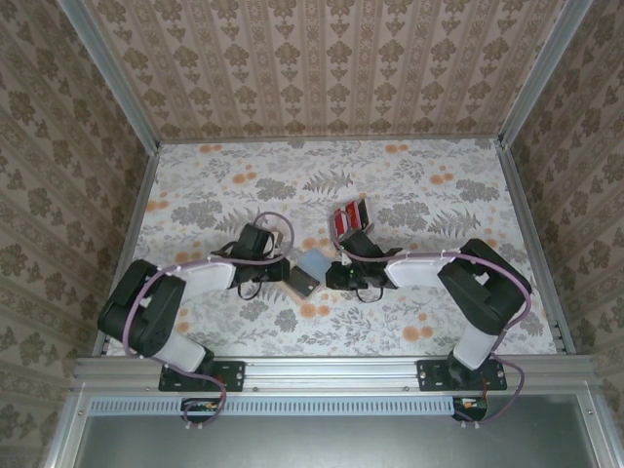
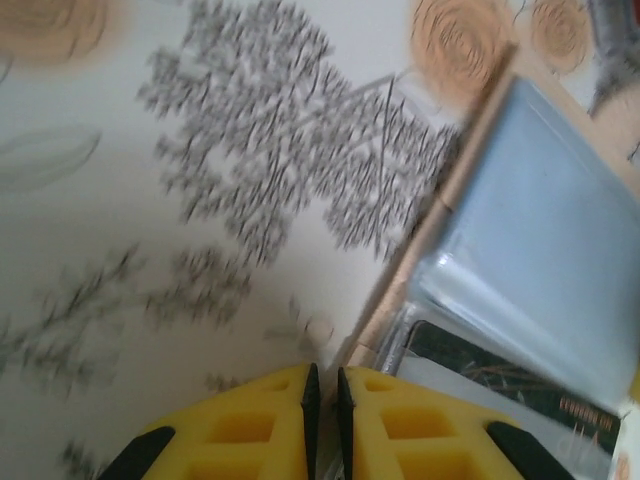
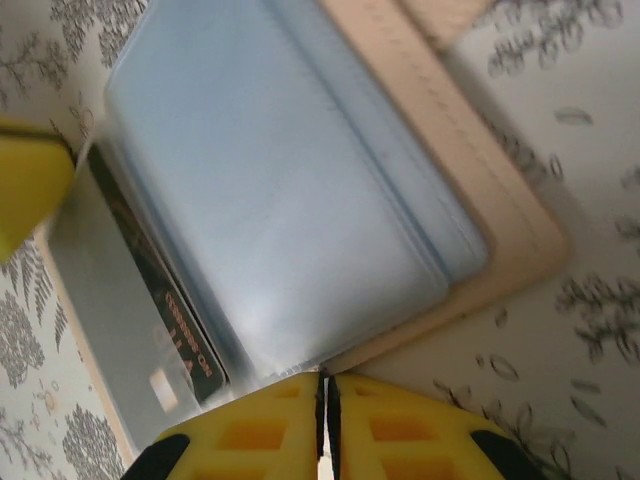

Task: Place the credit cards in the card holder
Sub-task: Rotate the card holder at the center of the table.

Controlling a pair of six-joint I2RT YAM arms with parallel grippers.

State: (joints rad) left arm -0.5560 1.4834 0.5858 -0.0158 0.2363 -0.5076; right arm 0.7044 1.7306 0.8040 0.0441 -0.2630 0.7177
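Nearest us, the two arms reach in from their bases and meet at the middle of the flowered table (image 1: pixel 439 322), where the card holder (image 1: pixel 310 268) lies open and flat, blue-grey lining up and tan skin showing along its edges.

The left gripper (image 2: pixel 323 375) comes at it from the left. Its yellow jaws are drawn almost together, with a thin slit between them, and the holder's tan edge runs straight into that slit, so we judge it is pinching the holder's edge to steady it. The right gripper (image 3: pixel 323 385) comes from the opposite side. Its jaws are likewise nearly closed, right where the corner of the clear pocket lip ends, and we take that as a pinch on the holder too, though the contact itself is hidden under the fingertips.

Between them, one card (image 3: pixel 140 290) with a dark band and gold print sits fully inside a pocket, within the holder's edges. We would say it already counts as in.

Farther out, just beyond the right gripper, the red cards (image 1: pixel 349 218) wait in a small stack on the table, apart from the holder.

So, as we read it, the job is at an early stage: one card seated, the rest untouched.
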